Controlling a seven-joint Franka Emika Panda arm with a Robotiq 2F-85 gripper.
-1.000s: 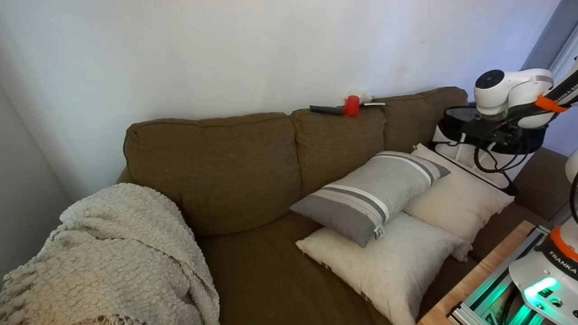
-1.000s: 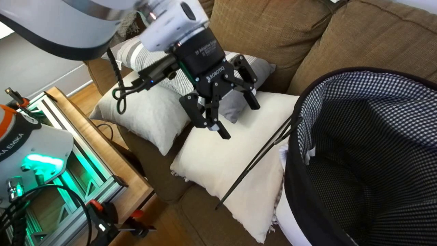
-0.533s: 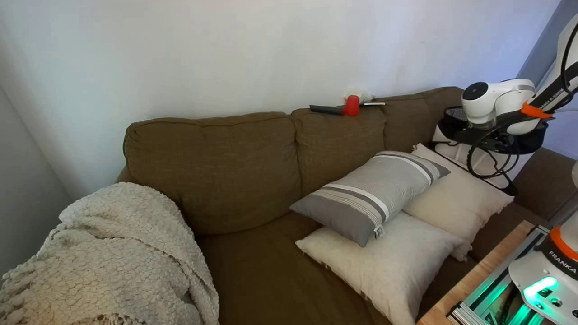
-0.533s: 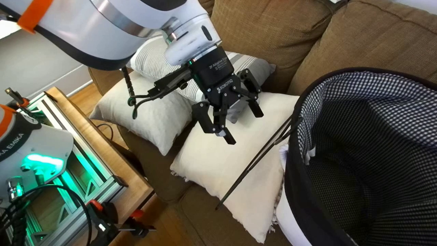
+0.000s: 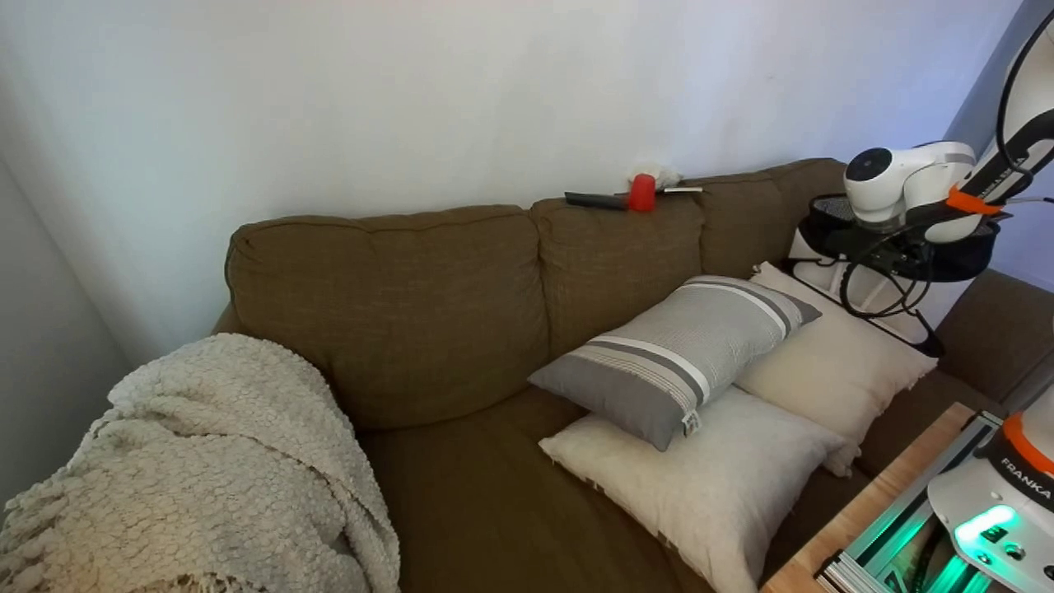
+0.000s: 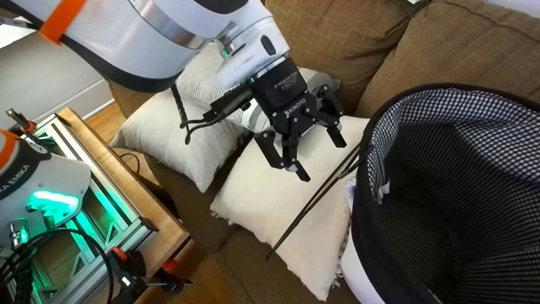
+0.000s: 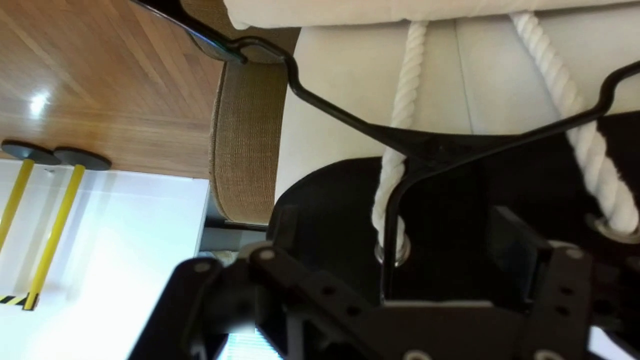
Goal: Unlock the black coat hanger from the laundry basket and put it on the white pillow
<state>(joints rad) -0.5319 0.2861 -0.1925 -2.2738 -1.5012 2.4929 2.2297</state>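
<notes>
Wrist cam: my fingers (image 7: 522, 245) dark, soft-focus; band of laundry basket (image 7: 340, 200) behind them near-black, detail lost. Pic.-left of fingers: floor (image 7: 115, 95) w/ glare spot, white surface (image 7: 115, 240) overexp. Both ext. views: diffuse light; green glow at my base (image 6: 63, 181), well apart from fingers.

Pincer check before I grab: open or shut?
Open: in an exterior view, the pincer has its fingertips well apart. In the wrist view, part of the black coat hanger shows between them, ungripped.

Hand (image 6: 320, 159) now nearer the black hanger (image 7: 435, 150), closer to the basket (image 6: 368, 228) (cable (image 6: 179, 103) shifted along)
</notes>
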